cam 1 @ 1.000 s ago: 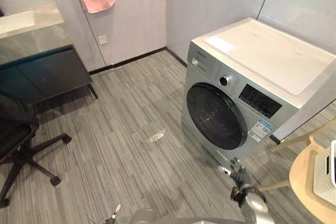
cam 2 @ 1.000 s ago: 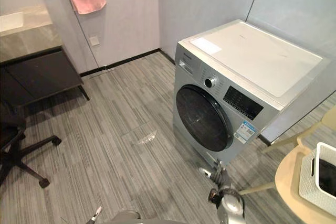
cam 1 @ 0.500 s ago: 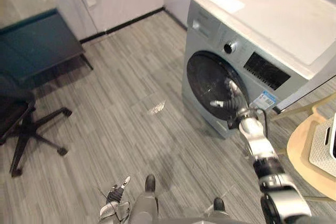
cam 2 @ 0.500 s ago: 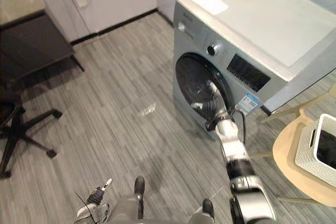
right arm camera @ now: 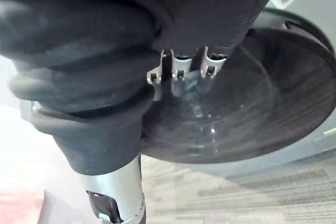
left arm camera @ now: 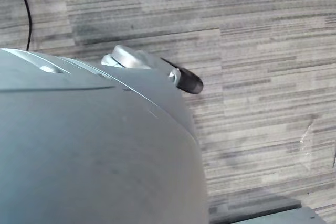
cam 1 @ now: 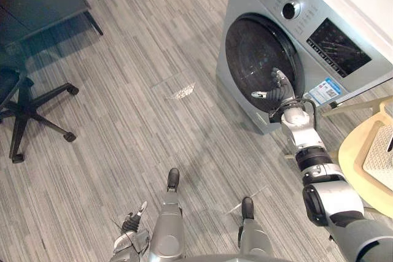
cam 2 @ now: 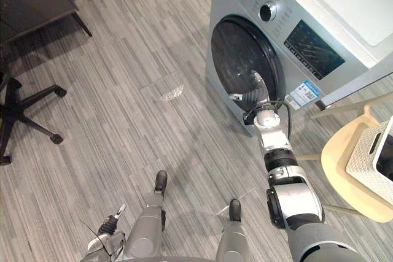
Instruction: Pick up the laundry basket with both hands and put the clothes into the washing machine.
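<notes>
The right hand, fingers straight and apart, is at the silver washing machine's round dark glass door. The white woven laundry basket sits on a pale round chair. Left hand: state cannot be told.

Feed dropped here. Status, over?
Right hand open at washer door, door shut. Left hand low, state cannot be told. Basket untouched on chair.

Evenly bright, soft overhead light. Small glare patch on the floor near the washing machine; its dark door glass catches faint reflections.
</notes>
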Controlling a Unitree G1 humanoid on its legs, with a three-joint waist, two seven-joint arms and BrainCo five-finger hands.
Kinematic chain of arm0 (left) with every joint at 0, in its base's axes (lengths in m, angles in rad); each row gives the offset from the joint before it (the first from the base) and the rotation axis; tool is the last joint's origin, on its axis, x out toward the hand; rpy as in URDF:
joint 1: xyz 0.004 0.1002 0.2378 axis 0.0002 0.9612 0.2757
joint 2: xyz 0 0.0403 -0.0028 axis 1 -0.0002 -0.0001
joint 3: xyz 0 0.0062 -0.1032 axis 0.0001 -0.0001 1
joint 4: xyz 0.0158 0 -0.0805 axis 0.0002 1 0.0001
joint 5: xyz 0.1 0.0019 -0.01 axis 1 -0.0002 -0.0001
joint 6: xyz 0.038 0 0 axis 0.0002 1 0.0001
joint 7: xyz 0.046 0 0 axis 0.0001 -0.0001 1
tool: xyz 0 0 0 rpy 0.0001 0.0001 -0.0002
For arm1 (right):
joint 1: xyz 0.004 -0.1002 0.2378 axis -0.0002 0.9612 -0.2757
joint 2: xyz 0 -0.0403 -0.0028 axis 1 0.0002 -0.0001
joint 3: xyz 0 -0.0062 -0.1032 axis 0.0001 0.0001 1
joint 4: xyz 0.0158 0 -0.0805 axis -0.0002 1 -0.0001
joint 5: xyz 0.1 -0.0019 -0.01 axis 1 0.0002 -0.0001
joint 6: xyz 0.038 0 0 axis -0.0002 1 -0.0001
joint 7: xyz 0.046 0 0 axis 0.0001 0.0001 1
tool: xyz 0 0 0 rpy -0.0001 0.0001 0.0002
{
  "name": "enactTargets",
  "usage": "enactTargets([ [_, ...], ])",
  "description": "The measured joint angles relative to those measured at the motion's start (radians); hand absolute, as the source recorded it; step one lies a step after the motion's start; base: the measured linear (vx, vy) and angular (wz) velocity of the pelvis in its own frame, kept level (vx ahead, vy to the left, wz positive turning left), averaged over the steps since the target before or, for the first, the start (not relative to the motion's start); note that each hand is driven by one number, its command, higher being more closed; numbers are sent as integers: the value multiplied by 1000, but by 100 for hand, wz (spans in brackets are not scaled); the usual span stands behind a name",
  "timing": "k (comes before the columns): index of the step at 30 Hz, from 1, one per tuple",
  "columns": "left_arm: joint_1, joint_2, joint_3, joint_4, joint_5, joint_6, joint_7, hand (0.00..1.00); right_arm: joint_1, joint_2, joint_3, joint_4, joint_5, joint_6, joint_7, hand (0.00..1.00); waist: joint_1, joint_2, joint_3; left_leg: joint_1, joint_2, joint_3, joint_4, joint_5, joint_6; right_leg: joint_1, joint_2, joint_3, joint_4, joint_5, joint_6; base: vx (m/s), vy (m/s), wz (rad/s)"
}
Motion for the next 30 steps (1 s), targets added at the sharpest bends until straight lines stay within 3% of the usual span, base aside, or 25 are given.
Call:
enactTargets([
  [5, -26, -3, -6, -11, 2, -6, 13, 0, 72, 8, -13, -143, 0, -42, -40, 0, -4, 2, 29, -15, -1, -10, -9, 0, 0, -17, 0, -4, -1, 0, 0, 8, -38, 1],
  [12, -28, -9, 2, -11, 3, -6, 12, 0, 91, 33, 9, -158, -1, -45, -37, 0, -6, 3, 31, -14, 0, -11, -13, 1, -1, -18, 0, -9, -4, 0, 0, 0, -42, 0],
  [15, -35, -12, 4, -11, 1, -8, 18, 0, 15, 81, 1, -152, -1, -29, -54, 0, -5, 9, 48, -14, 1, -11, -13, 1, -1, -18, 1, -10, -4, 0, 0, -41, -31, 0],
  [19, -56, -19, 8, -35, -11, -11, 54, 0, -208, 128, -77, -50, -3, 5, -135, 0, 2, 15, 107, -19, 3, -18, -14, 5, -6, -19, 3, -14, -2, 2, -1, -79, -31, 4],
  [23, -72, -25, 7, -49, -85, -22, 80, 0, -445, 137, -226, 158, 30, 24, -200, 0, 33, 17, 148, -62, 5, -41, -9, 17, -6, -35, 8, -38, -18, 15, -1, -19, -31, 13],
  [30, -77, -37, -29, -89, -129, -47, 86, 0, -561, 87, -265, 291, 171, 27, -193, 0, 90, 56, 188, -158, 1, -127, 26, 19, -9, -40, 19, -127, -34, 15, -2, 27, -16, 35],
])
